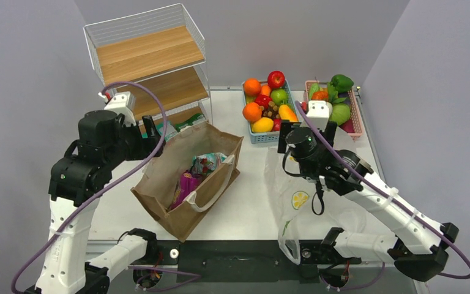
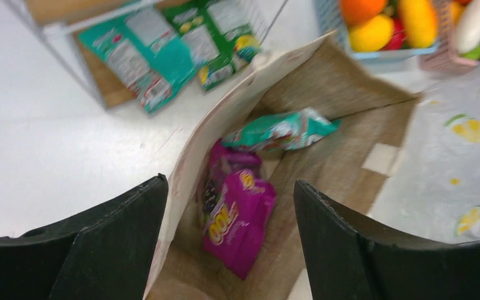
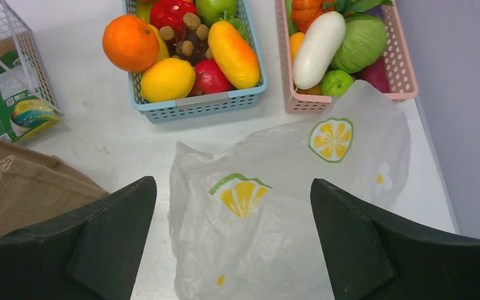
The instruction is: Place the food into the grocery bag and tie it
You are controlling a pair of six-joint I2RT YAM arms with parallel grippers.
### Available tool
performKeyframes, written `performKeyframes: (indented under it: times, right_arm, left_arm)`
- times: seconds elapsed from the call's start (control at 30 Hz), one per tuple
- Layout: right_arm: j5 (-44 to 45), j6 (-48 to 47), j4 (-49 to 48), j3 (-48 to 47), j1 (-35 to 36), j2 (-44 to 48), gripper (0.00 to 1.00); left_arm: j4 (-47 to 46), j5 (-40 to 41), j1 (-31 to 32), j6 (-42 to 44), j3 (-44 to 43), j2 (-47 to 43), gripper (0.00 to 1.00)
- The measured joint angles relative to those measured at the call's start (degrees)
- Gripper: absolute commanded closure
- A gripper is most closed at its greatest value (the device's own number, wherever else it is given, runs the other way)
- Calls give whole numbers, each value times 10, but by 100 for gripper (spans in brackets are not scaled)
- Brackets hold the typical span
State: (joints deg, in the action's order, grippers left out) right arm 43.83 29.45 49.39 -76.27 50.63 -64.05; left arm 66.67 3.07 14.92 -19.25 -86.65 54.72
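Top external: left end effector (image 2: 230, 181) and right end effector (image 3: 232, 182) gape empty, grocery bag (image 1: 298, 199) at four o'clock.

purple packet (image 1: 186, 184): half hidden inside brown bag (image 1: 159, 184) | grocery bag (image 1: 287, 214): partly behind right arm (image 1: 373, 196)

Three plain matte grey walls are closing this corner in: a back wall (image 1: 281, 37), a left wall (image 1: 18, 73) and a right wall (image 1: 434, 92), the two side ones angling inward toward the back. A flat white counter (image 1: 245, 208) is spreading across the space and running right up to the back wall. At its far left corner a white wire rack (image 1: 153, 70) is standing, holding light wooden shelves (image 1: 144, 52) one above another. Soft, even light is washing over everything, casting only faint shadows. A dark strip (image 1: 238, 263) is lining the counter's near edge.
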Motion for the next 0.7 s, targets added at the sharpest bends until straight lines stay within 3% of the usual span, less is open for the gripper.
performKeyframes:
  times: [0.1,0.2,0.33,0.5,0.7]
  right_arm:
    - [13,7,9,12,-1,37,12]
    - [16,9,15,28,-1,76,13]
    - [15,11,34,48,-1,112,13]
    - [9,34,68,68,-1,140,13]
    - [33,80,91,84,-1,184,14]
  left_arm:
    - [-10,-21,26,1,-68,24,28]
    - [-42,-47,76,-12,-78,32,27]
    - [-111,-63,187,-44,-33,36,27]
    - [-211,-51,369,-85,31,99,27]
    - [-289,-49,470,-101,54,210,27]
